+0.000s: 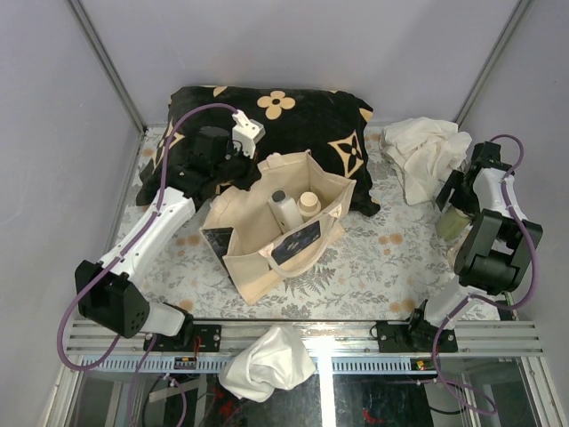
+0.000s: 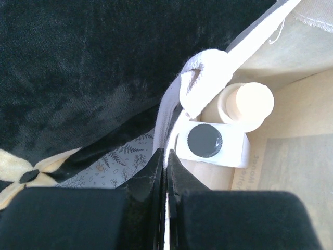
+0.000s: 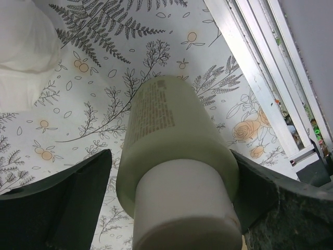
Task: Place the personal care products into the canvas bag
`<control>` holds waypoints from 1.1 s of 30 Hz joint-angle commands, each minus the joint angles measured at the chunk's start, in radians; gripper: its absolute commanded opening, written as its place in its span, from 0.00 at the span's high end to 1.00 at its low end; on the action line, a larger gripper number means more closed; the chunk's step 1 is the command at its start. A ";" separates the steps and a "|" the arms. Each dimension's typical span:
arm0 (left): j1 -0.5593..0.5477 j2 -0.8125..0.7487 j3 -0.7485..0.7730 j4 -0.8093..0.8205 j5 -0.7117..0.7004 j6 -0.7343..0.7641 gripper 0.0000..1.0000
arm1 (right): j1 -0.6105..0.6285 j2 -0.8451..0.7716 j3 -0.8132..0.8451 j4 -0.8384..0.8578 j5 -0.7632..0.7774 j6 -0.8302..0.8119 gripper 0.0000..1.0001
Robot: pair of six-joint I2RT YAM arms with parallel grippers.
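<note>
At far-left rim of canvas bag | left gripper pinched tight on fabric edge, we judge to hold mouth open | two bottles upright inside | right, near white cloth: right gripper straddles yellow-green bottle, clamp unclear to us.

Bag: walls hide the lower bodies of the dark-capped bottle and cream-capped bottle; side print too small to read.
Green bottle: cap end cut off by the right wrist view's bottom edge; label text blurred; from above, partly hidden behind the right arm.
Right pincer: finger bases cut off; whether both fingers touch the green bottle cannot be told.
Left pincer: bodies blurred, cut off below.
Cushion: front hidden behind bag.
</note>
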State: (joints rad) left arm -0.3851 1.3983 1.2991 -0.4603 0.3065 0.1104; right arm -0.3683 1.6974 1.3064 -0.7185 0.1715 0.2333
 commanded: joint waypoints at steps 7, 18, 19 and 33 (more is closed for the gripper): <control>0.009 0.038 0.017 -0.008 -0.003 0.010 1.00 | -0.037 0.039 0.047 0.024 -0.081 -0.015 0.32; 0.009 0.063 0.040 -0.022 0.002 0.010 1.00 | -0.038 0.016 0.044 -0.003 -0.110 -0.022 0.84; 0.008 0.066 0.043 -0.025 0.004 0.012 1.00 | -0.037 0.012 0.042 -0.006 -0.114 -0.023 0.86; 0.009 0.078 0.055 -0.004 0.031 -0.007 1.00 | 0.001 -0.129 0.203 -0.039 -0.201 -0.027 1.00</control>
State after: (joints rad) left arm -0.3756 1.4479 1.3273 -0.4641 0.3042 0.1093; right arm -0.3985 1.6970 1.3621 -0.7620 0.0296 0.2127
